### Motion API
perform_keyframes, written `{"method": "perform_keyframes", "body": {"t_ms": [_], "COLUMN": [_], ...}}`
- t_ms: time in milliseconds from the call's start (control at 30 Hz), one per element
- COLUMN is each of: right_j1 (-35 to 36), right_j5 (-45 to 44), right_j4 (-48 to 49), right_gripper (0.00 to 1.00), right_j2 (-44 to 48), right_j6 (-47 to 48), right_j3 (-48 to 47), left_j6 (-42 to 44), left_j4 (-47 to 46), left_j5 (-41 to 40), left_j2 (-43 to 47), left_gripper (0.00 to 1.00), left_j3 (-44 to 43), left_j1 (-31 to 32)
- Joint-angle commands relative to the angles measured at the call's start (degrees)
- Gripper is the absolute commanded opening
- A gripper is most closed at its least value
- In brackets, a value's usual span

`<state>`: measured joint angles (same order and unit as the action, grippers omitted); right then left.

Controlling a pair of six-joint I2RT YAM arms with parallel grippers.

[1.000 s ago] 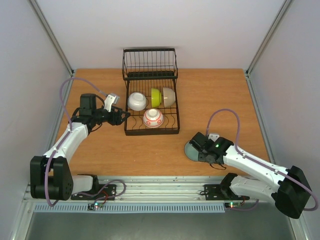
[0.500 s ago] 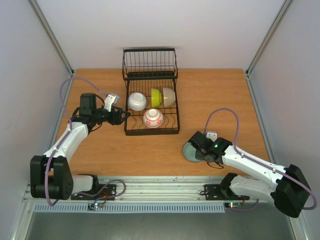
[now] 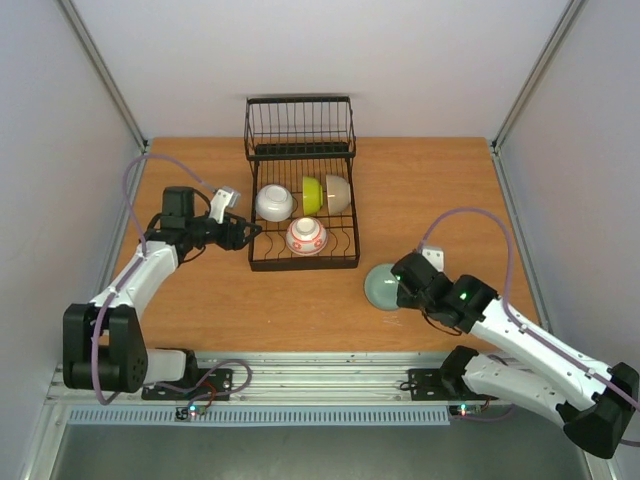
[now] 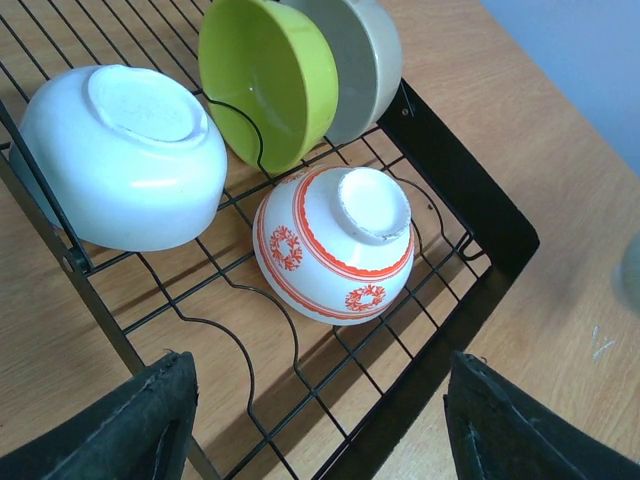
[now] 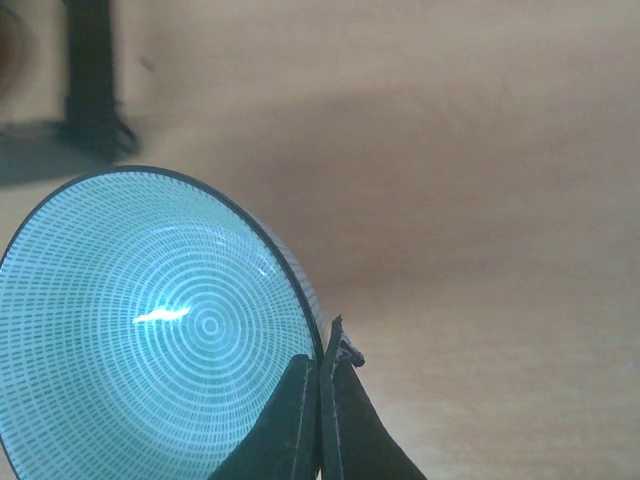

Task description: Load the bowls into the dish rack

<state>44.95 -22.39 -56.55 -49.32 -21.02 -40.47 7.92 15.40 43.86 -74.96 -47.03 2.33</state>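
Observation:
The black wire dish rack [image 3: 352, 262] stands at the back middle of the table. It holds the plain white bowl [image 3: 274, 203], the yellow-green bowl [image 3: 312, 195], the cream bowl [image 3: 338, 193] and the white bowl with red pattern [image 3: 306, 236]. In the left wrist view the red-patterned bowl [image 4: 335, 242] lies upside down on the wires. My left gripper [image 3: 243, 233] is open and empty at the rack's left side. My right gripper [image 3: 402, 291] is shut on the rim of the pale teal bowl [image 3: 384, 287], held above the table right of the rack; its inside shows in the right wrist view [image 5: 150, 330].
The rack's taller wire basket section [image 3: 300, 127] stands at its far end. A rack corner [image 5: 95, 90] shows blurred at the top left of the right wrist view. Bare wooden table [image 3: 430, 190] lies right of the rack.
My right gripper has lifted the teal bowl and carried it a little up and toward the rack. The left arm has barely moved.

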Motion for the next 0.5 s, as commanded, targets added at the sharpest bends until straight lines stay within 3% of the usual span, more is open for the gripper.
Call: {"method": "perform_keyframes", "body": {"t_ms": [0,467], "right_j1": [0.5,3.5], "right_j5": [-2.2,-2.7], "right_j4": [8.3,23.8], "right_gripper": [0.01,0.01], "right_j2": [-3.7,-31.6], "right_j6": [8.0,19.6], "right_j3": [-9.3,-28.0], "left_j6": [-0.1,0.1], "left_j4": [-0.8,3.2], "left_j5": [0.8,1.2], "left_j2": [-1.2,-1.1], "left_gripper": [0.68,0.69], "left_j3": [-2.4,-4.7], "left_j1": [-0.1,0.3]}}
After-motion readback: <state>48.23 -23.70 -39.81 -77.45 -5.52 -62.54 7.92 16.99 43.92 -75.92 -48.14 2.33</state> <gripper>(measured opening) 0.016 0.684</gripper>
